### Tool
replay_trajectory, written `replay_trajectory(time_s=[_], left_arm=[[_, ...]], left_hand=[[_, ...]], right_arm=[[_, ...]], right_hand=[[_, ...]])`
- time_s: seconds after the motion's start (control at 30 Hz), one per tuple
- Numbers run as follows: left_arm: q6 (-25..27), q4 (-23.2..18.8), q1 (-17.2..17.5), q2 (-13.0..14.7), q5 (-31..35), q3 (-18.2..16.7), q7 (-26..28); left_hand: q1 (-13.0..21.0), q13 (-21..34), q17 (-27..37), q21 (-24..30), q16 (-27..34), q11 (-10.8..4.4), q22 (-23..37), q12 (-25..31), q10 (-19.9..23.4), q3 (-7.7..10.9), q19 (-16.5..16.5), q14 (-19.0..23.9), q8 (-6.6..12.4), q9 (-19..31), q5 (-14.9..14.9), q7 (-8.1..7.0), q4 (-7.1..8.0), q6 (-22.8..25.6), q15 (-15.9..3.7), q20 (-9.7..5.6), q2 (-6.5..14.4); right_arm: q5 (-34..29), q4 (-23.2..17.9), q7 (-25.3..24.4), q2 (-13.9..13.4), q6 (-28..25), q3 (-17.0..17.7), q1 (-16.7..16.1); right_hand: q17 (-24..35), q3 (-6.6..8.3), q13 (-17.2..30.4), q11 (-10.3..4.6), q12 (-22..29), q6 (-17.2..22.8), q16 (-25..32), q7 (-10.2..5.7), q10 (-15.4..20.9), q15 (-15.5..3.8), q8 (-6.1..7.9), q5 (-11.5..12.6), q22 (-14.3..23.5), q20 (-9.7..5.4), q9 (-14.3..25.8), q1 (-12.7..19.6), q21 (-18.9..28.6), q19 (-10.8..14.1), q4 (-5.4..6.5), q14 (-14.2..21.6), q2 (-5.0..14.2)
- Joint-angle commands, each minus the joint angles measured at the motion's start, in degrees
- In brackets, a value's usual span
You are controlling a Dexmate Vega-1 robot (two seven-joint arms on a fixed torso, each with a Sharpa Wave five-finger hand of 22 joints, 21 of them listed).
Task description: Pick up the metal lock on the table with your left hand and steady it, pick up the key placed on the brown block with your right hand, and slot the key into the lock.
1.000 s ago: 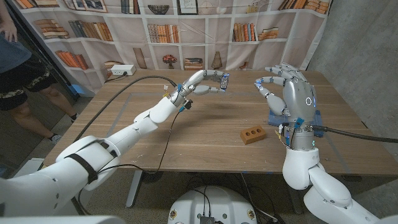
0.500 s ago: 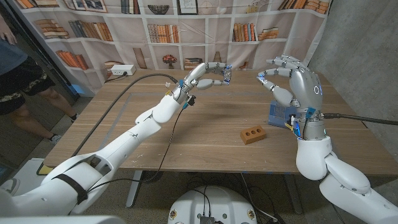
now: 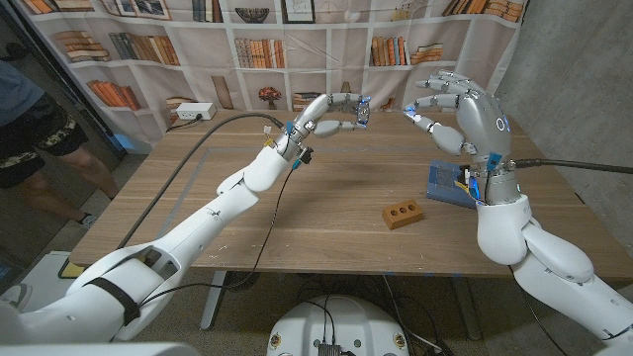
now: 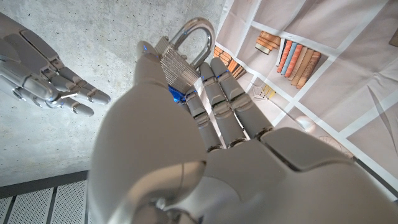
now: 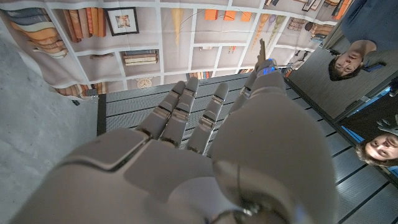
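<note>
My left hand [image 3: 334, 111] is raised above the far middle of the table and grips the metal lock [image 3: 362, 112] between thumb and fingers. In the left wrist view the lock's ribbed body [image 4: 173, 61] sits at my fingertips with its shackle [image 4: 194, 31] pointing away. My right hand [image 3: 457, 111] is raised opposite, fingers curled toward the lock, a short gap between them. The thin key [image 5: 262, 48] sticks out from its pinching thumb and finger. The brown block [image 3: 403, 214] with its holes lies on the table below.
A blue pad [image 3: 450, 185] lies on the table under my right forearm. A black cable [image 3: 188, 158] and a white power strip [image 3: 193, 112] are at the back left. A person [image 3: 30, 119] stands at the left edge.
Both hands have risen from the table. The left has carried the lock up and slightly right. The right has lifted away from the blue pad, its fingertips still facing the lock.
</note>
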Motion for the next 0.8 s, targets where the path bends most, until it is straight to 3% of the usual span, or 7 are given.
replay_trajectory(time_s=[0.03,0.53,0.8], left_arm=[[0.58,-0.32,-1.55,1.27,-4.50,0.92,-7.24],[6.78,-7.03,-2.39,6.43,-14.05,1.90,-21.93],[8.23,-10.01,-2.02,8.44,-15.28,1.16,-24.97]], left_hand=[[1.71,0.17,0.25,-0.01,0.20,0.10,0.10,-0.22,-0.45,1.81,-0.29,-0.22,-0.04,0.18,0.09,0.98,1.76,0.92,-5.10,-1.12,1.22],[1.63,0.19,0.25,-0.21,0.13,0.24,0.12,-0.25,-0.62,1.90,-0.61,-0.86,-0.44,0.24,0.03,1.08,1.96,0.53,-4.76,-0.77,1.19],[1.59,0.20,0.25,-0.29,0.24,0.43,0.13,-0.26,-0.75,1.97,-0.72,-0.91,-0.62,0.27,0.00,1.09,2.08,0.39,-4.65,-0.67,1.18]], right_arm=[[-3.25,1.51,4.54,-1.72,3.09,0.73,5.56],[-0.96,3.29,12.97,-4.95,7.07,-0.39,12.18],[0.93,3.62,16.10,-5.19,8.46,-0.67,13.77]], right_hand=[[0.11,-0.53,0.18,0.07,-0.05,-0.18,-0.21,-0.11,-0.48,-8.18,0.20,0.14,0.13,-5.35,0.07,0.28,-0.25,-0.04,-0.03,-0.26,0.78],[0.10,-1.10,0.22,0.04,-0.05,-0.58,-0.20,-0.16,-0.96,-8.16,0.13,0.06,0.15,-5.98,0.15,0.54,-0.14,0.17,0.07,-0.46,0.94],[0.09,-1.51,0.24,0.03,-0.04,-0.51,-0.25,-0.15,-1.28,-8.15,0.24,0.00,0.17,-6.16,0.24,0.69,-0.05,0.39,0.16,-0.75,1.04]])
